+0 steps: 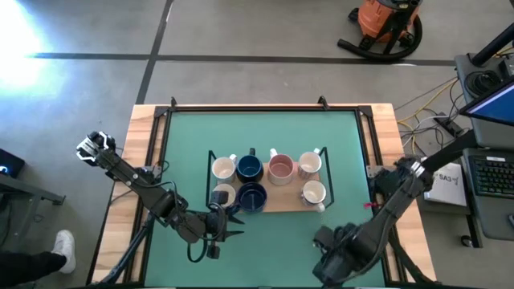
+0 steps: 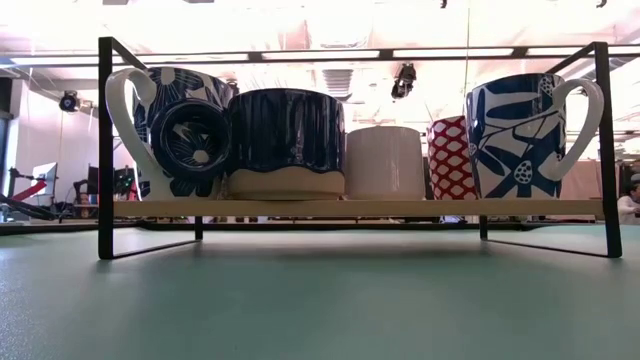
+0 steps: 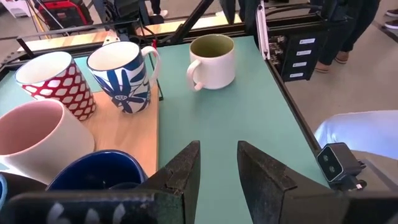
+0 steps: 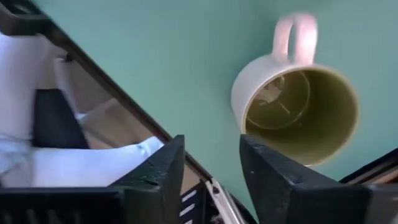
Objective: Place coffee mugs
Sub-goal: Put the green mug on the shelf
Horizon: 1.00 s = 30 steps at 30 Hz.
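Observation:
Seven mugs stand on a wooden board (image 1: 281, 205) in mid-table: white ones (image 1: 223, 168), two navy (image 1: 250, 167), a pink one (image 1: 280, 167), and patterned ones (image 3: 121, 78). The white mug with the olive-green inside (image 3: 211, 59) stands upright on the green mat, off the board's right end. My right gripper (image 4: 211, 146) is open and hovers above this mug (image 4: 298, 102), looking down into it. In the high view the right arm hides it. My left gripper (image 3: 217, 149) is open, high over the mat by the board's near left corner (image 1: 231, 227), pointing toward that mug.
A black wire frame (image 2: 104, 150) carries the board a little above the mat; in the low view the mugs line up on it. Black rails (image 1: 265, 107) border the mat. Bare mat lies in front of the board and beyond it.

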{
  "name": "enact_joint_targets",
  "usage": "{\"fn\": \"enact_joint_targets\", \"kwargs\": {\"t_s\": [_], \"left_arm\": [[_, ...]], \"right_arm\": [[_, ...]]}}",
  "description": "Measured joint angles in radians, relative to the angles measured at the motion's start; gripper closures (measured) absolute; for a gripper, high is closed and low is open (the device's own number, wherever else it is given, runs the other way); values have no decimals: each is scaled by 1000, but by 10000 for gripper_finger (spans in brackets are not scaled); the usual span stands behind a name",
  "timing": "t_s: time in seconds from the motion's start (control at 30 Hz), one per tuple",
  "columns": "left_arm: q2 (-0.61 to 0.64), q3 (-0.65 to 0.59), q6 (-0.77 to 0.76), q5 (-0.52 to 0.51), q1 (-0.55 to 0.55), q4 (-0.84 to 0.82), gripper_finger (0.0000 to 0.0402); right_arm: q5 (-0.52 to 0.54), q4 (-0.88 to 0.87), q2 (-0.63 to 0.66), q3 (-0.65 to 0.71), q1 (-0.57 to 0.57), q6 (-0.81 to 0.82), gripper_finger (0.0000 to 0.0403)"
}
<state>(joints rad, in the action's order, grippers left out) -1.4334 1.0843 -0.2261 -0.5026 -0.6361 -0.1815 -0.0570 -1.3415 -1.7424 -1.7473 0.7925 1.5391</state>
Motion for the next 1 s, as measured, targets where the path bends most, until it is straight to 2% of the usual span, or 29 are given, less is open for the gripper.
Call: {"fn": "enact_joint_targets", "kwargs": {"t_s": [0.13, 0.3, 0.5, 0.7, 1.0], "left_arm": [[0, 0, -1, 26, 0, -1, 312], [0, 0, -19, 38, -7, 0, 312], [0, 0, -21, 44, -29, 1, 312], [0, 0, -20, 44, -51, 2, 312], [-10, 0, -27, 43, -86, 5, 312]], "right_arm": [[-19, -7, -69, 1, 9, -7, 236], [-21, -17, -126, 1, 8, -51, 223], [-18, -90, -157, 2, 6, -15, 225], [53, -97, -173, 10, 3, -16, 227], [53, -89, -190, 101, 1, -21, 240]]}}
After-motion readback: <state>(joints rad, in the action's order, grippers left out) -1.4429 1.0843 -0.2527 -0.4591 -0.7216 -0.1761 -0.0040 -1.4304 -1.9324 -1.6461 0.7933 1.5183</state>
